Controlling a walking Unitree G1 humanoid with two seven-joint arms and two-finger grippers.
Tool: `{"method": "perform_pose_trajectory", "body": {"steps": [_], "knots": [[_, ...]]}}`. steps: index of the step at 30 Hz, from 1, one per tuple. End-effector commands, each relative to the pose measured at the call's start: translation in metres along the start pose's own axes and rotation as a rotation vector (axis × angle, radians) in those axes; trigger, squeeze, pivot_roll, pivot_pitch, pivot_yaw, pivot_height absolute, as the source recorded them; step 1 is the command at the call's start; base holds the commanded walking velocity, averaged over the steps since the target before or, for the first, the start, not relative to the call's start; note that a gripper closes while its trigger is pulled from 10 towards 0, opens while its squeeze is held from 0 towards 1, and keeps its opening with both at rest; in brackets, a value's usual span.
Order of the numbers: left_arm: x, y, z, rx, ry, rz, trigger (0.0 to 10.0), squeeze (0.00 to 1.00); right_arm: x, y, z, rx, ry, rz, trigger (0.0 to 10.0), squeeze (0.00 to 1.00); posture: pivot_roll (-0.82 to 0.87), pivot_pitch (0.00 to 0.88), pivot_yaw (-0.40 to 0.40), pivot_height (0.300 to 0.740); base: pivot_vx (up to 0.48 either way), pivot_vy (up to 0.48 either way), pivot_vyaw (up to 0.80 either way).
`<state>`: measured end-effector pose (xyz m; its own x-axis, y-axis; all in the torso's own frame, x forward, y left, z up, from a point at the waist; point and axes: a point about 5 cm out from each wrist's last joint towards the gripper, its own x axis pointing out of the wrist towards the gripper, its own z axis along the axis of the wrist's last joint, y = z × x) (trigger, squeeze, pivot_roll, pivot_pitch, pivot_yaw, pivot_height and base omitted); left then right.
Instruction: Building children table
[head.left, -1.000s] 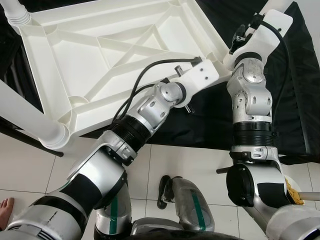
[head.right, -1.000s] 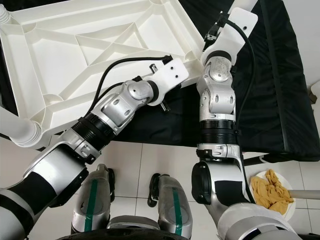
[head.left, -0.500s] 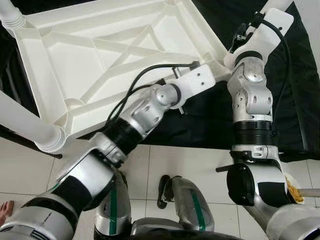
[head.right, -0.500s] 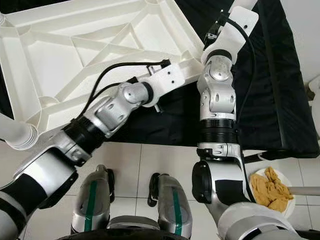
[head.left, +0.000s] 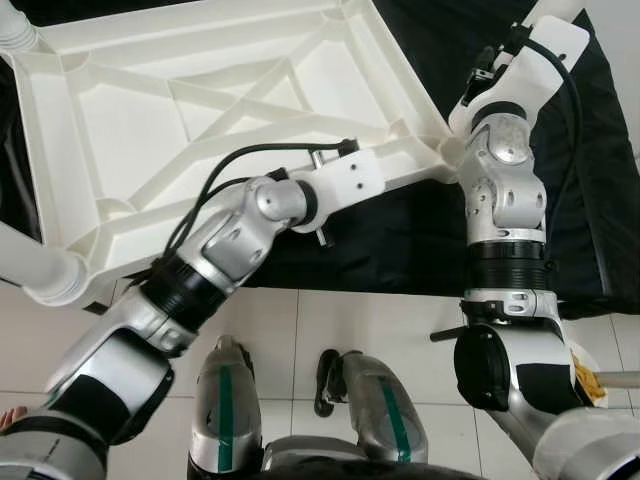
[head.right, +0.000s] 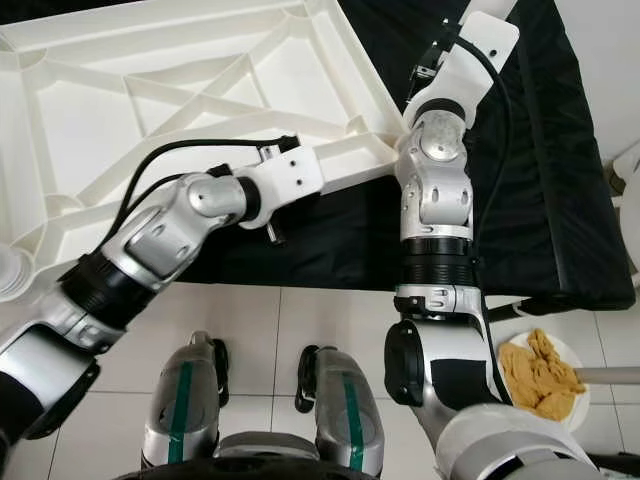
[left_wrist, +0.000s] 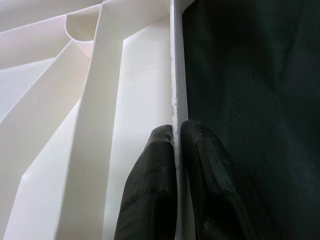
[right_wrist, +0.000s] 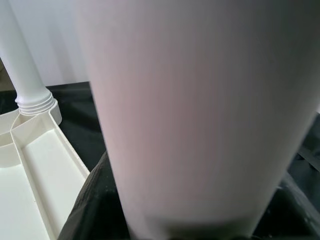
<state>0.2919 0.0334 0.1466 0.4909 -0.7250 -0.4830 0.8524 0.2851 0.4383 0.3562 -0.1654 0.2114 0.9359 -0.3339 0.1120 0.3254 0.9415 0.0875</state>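
Nearby, plate (head.right: 520, 352) holds yellow cloth (head.right: 540, 376).

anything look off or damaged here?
Nothing damaged. The white table top lies upside down on the black cloth, as assembly requires. Left gripper pinches its rim; right gripper holds a white leg.

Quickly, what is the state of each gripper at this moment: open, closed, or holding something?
Left gripper: closed on the thin rim of the white table top.
Right gripper: fingers around a white table leg, holding it.
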Motion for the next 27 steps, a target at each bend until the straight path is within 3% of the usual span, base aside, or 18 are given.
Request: {"method": "perform_pose_trajectory", "body": {"steps": [1, 5, 12, 21, 22, 23, 27], "knots": [[-0.004, -0.003, -0.014, -0.018, 0.059, -0.017, 10.0, 0.0, 0.002, 0.0, 0.005, 0.009, -0.021, 0.002, 10.0, 0.0, 0.15, 0.06, -0.091, 0.74, 0.0, 0.0, 0.0], [-0.024, 0.004, -0.024, 0.0, 0.086, -0.008, 10.0, 0.0, 0.002, 0.006, 0.003, 0.02, -0.009, 0.049, 10.0, 0.0, 0.15, 0.057, -0.099, 0.74, 0.0, 0.0, 0.0], [-0.043, 0.011, -0.038, 0.012, 0.127, 0.017, 10.0, 0.0, -0.001, 0.014, 0.0, 0.034, 0.011, 0.141, 10.0, 0.0, 0.15, 0.046, -0.105, 0.74, 0.0, 0.0, 0.0], [-0.042, 0.018, -0.034, 0.01, 0.115, 0.062, 10.0, 0.0, -0.001, 0.02, -0.002, 0.015, 0.016, 0.21, 10.0, 0.0, 0.15, 0.042, -0.112, 0.74, 0.0, 0.0, 0.0], [-0.042, 0.018, -0.032, 0.002, 0.106, 0.062, 10.0, 0.29, -0.001, 0.02, -0.001, -0.002, 0.002, 0.229, 10.0, 0.0, 0.15, 0.042, -0.112, 0.74, 0.0, 0.0, 0.0], [-0.042, 0.017, -0.03, -0.018, 0.091, 0.054, 10.0, 1.0, -0.001, 0.02, 0.0, -0.004, -0.003, 0.246, 10.0, 0.0, 0.15, 0.045, -0.112, 0.74, 0.0, 0.0, 0.0], [-0.045, 0.022, -0.019, -0.053, 0.028, 0.052, 10.0, 1.0, 0.0, 0.015, -0.002, 0.003, 0.002, 0.283, 10.0, 0.0, 0.14, 0.05, -0.111, 0.74, 0.0, 0.0, 0.0]]}}
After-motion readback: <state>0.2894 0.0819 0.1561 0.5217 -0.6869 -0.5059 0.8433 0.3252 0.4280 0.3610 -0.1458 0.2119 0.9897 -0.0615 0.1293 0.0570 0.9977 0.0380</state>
